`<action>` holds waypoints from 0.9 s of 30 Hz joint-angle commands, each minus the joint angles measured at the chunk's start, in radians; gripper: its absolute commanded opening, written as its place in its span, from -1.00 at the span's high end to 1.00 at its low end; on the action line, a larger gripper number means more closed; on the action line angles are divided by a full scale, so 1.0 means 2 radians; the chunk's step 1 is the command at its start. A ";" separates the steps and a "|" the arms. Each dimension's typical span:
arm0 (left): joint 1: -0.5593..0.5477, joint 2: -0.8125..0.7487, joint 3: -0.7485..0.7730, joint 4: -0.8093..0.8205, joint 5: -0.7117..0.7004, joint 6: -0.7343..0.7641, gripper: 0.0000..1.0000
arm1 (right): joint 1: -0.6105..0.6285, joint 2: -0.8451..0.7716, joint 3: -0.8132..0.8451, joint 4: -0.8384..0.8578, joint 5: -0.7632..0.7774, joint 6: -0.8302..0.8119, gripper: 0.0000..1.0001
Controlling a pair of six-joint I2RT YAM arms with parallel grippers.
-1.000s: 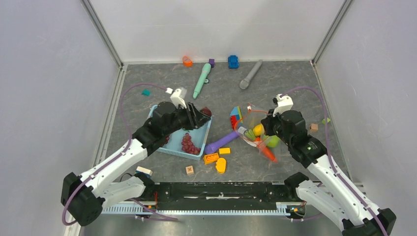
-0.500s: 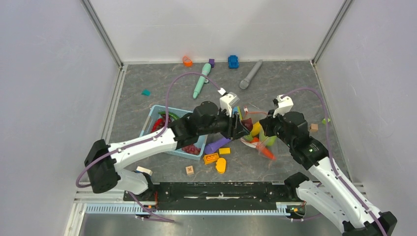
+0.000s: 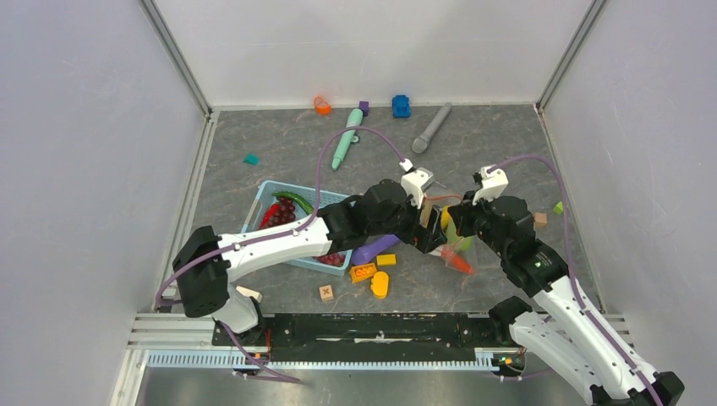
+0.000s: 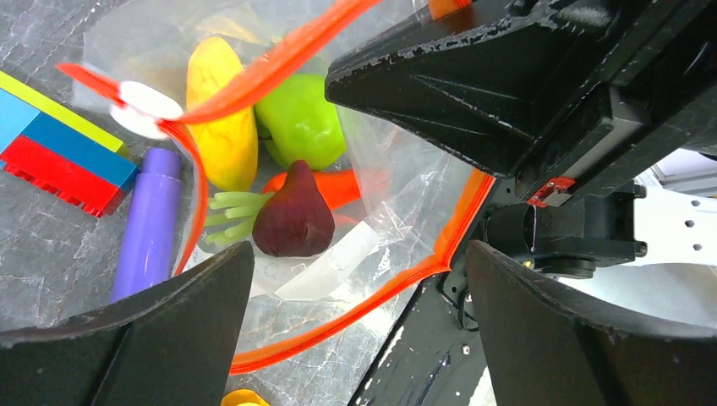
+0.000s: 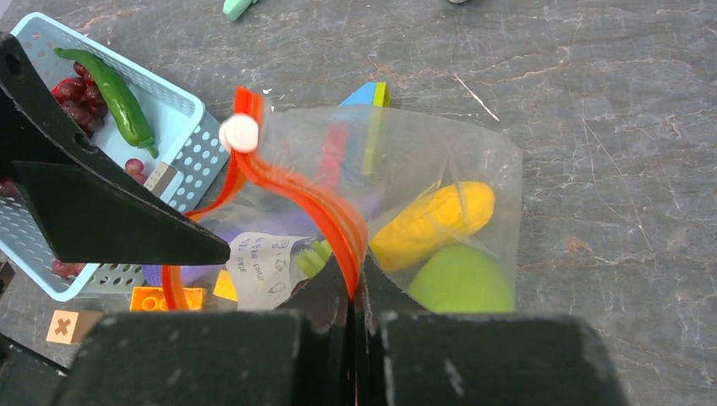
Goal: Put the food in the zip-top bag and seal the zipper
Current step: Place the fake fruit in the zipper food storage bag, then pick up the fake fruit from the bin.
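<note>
Left gripper [image 4: 355, 254] spread wide, gripping nothing, poised right above the gaping mouth of the clear flat plastic zip-top bag [image 4: 406, 178]. Right gripper [image 5: 355, 292] clamped tight on the thin orange-red zipper strip [image 5: 325, 216], small white slider tab [image 5: 239, 133] at one end. Inside the bag: dark red-purple toy beetroot [image 4: 294, 218], yellow plastic toy piece [image 4: 221, 110], green toy apple [image 4: 300, 123], orange toy carrot [image 4: 342, 186]. Bag crumpled, white label patch [image 5: 260, 262] showing, on the grey table [image 3: 279, 135] right of its middle, near the light-blue mesh basket [image 5: 199, 152].
</note>
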 commanded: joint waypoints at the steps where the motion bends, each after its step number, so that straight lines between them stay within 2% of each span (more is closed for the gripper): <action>1: -0.004 -0.010 0.024 -0.006 -0.013 0.018 -0.99 | 0.000 0.000 0.002 0.024 0.005 -0.007 1.00; 7: -0.004 -0.041 0.006 -0.018 -0.045 0.013 -0.99 | 0.000 0.008 0.007 0.016 0.017 -0.007 1.00; 12: -0.004 -0.105 -0.044 -0.046 -0.180 -0.007 -0.99 | 0.000 0.008 0.001 0.015 0.022 -0.010 1.00; 15: -0.004 -0.144 -0.074 -0.088 -0.278 -0.045 -0.99 | 0.000 0.004 0.000 0.014 0.043 -0.010 1.00; 19: -0.003 -0.181 -0.103 -0.148 -0.365 -0.098 -0.99 | 0.000 0.008 0.000 0.013 0.044 -0.011 1.00; 24: 0.011 -0.203 -0.126 -0.226 -0.398 -0.153 -0.99 | 0.000 0.016 0.003 0.012 0.042 -0.011 1.00; 27: 0.041 -0.216 -0.137 -0.261 -0.355 -0.157 -0.99 | 0.000 0.022 0.002 0.011 0.043 -0.012 1.00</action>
